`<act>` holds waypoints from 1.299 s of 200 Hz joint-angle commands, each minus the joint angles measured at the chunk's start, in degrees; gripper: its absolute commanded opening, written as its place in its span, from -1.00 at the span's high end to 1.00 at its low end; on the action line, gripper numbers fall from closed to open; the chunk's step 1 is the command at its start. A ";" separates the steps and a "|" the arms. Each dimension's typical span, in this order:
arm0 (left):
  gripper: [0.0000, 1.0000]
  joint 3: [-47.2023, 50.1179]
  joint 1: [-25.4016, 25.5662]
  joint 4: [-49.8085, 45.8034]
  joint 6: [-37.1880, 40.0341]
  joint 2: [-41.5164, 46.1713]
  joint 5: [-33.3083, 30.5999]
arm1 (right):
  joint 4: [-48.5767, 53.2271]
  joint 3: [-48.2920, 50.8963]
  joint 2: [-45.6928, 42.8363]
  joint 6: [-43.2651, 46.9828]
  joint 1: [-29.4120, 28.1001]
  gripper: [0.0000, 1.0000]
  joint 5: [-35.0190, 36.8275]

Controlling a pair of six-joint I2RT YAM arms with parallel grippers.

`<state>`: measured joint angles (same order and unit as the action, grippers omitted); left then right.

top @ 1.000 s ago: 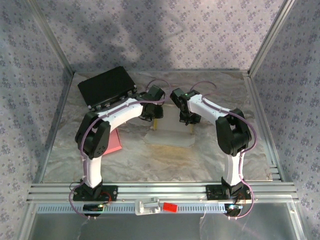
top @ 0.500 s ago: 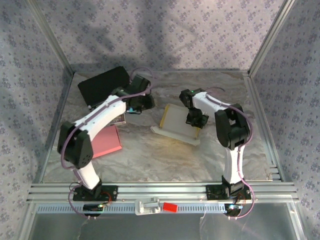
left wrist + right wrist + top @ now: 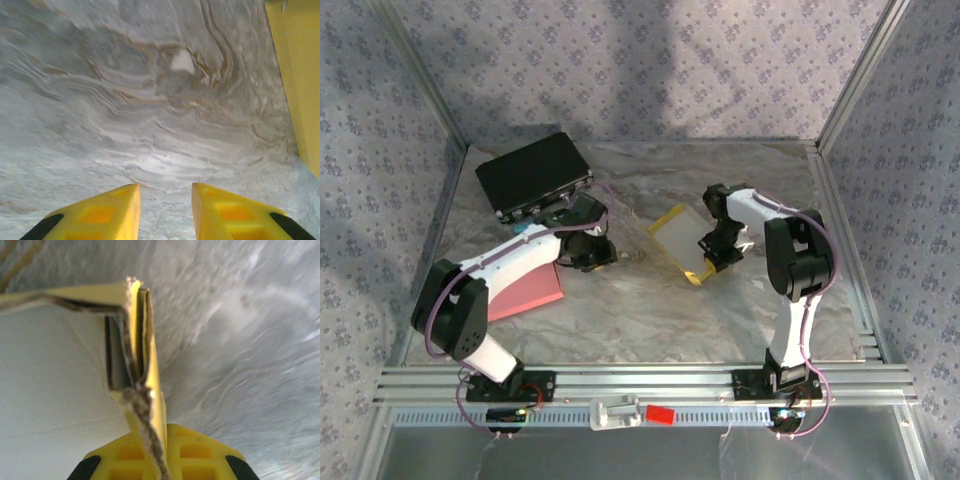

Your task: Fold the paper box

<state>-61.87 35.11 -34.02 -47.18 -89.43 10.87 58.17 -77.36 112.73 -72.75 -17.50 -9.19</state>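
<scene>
Right claw (image 3: 160, 450) tight on paper box (image 3: 678, 238) edge

Yellow paper box (image 3: 678, 240), pink sheet (image 3: 525, 290), marbled grey table (image 3: 650, 310)

From here I see the cell closed in on three sides by pale cloth walls (image 3: 740, 70) printed with small purple flowers, stretched between aluminium posts (image 3: 857, 75) that slant in from the upper corners of the frame. The table (image 3: 650, 320) is covered by a wrinkled grey marbled sheet, and slotted aluminium rails (image 3: 650, 380) cross the bottom. Soft shadows lie on the back wall at upper centre and upper left.
</scene>
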 commanded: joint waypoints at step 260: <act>0.38 -6.31 0.59 25.76 -12.24 -11.47 4.11 | 1.42 -23.61 -11.36 54.87 -21.86 0.01 2.07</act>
<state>-65.71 36.07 -9.85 -59.11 -99.57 14.20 52.99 -98.24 97.41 -22.55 -38.61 -9.58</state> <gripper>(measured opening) 0.307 0.510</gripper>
